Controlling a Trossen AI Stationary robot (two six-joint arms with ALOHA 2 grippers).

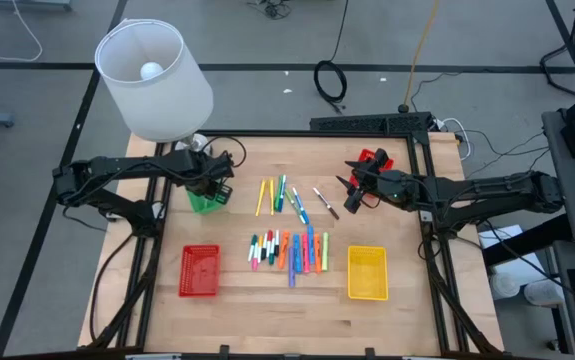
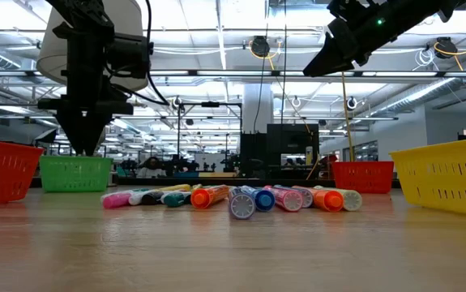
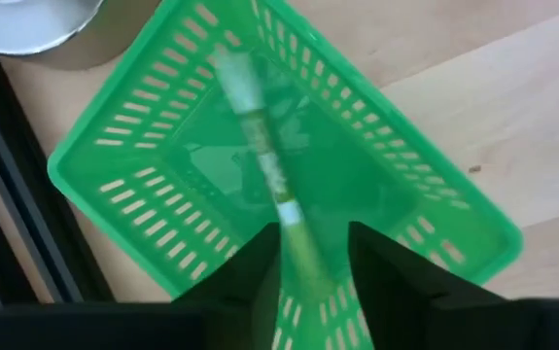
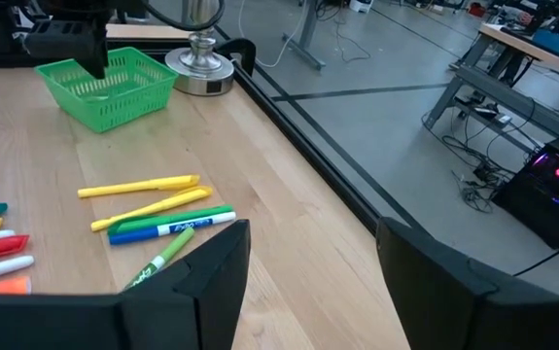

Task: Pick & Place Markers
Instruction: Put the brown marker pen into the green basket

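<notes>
Over green basket (image 3: 143, 146): left gripper (image 3: 313, 267) jaws slightly apart, green marker (image 3: 264, 165) between, label unreadable; right gripper (image 4: 308, 262) half open, empty.

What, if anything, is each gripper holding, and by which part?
The left gripper, over the green basket, has a green marker between its fingers at one end, but whether it grips cannot be told. The right gripper holds nothing.

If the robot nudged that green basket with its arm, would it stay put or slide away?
The green basket would probably slide: its walls are thin open plastic lattice, so it looks light, and it sits on smooth wood. It is low and wide, so tipping seems unlikely. The green marker lying inside adds little weight and might roll around.
</notes>
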